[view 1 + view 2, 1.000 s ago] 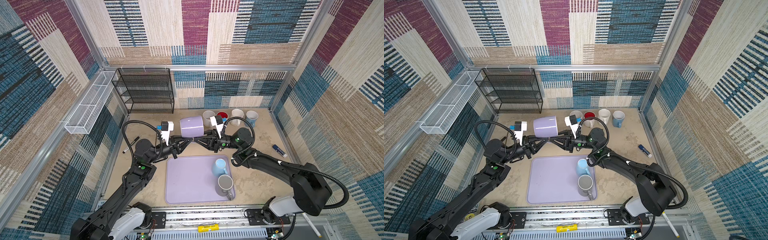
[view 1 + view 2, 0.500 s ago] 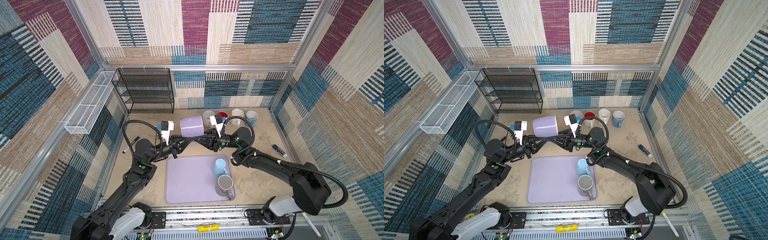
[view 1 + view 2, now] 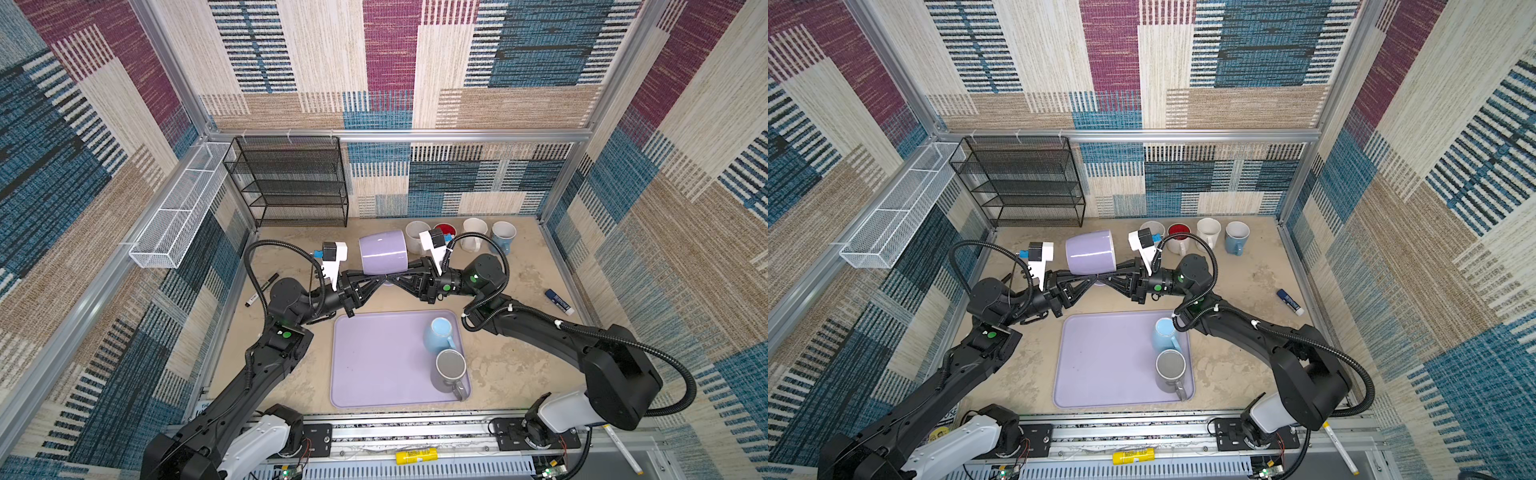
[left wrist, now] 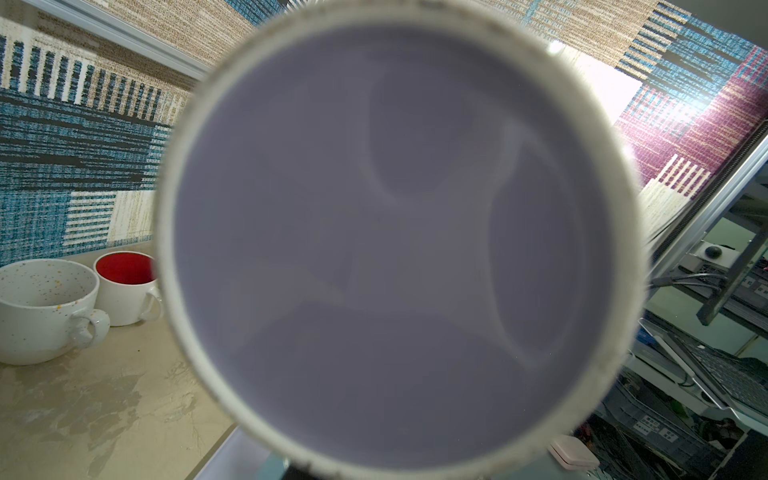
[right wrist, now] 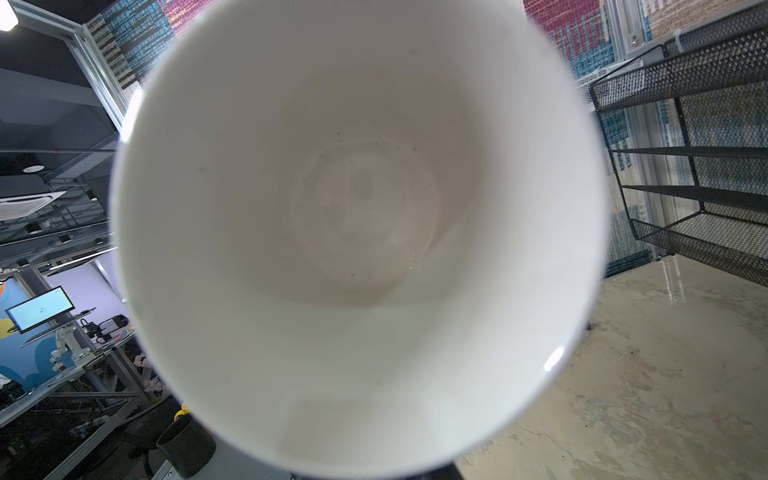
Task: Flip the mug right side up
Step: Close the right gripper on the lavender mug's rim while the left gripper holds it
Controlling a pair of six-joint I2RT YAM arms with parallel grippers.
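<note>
Hanging in mid-air on its side, the lilac mug point(image 3: 382, 257) is over the bare table just behind the purple tray point(image 3: 374, 374). Its mouth faces the right arm and its base faces the left; the right wrist view looks straight into the white inside and the left wrist view sees only the lilac bottom. So I'd call it halfway round, not upright yet.

Both arms meet right underneath it, at what looks like the handle point(image 3: 388, 284); the left gripper point(image 3: 380, 281) is clamped tight there and carrying it. The new bit is the right gripper point(image 3: 395, 279): a second ago its jaws were a little apart, and now they've pinched closed on the same spot, so both arms have the mug.

Reads like a handover to me; probably the left lets go next and the right rolls the mouth upward, though the mug could swing on such a small hold.

Further out, a pale blue mug point(image 3: 440, 332) and a grey mug point(image 3: 451, 370) sit on the tray.
</note>
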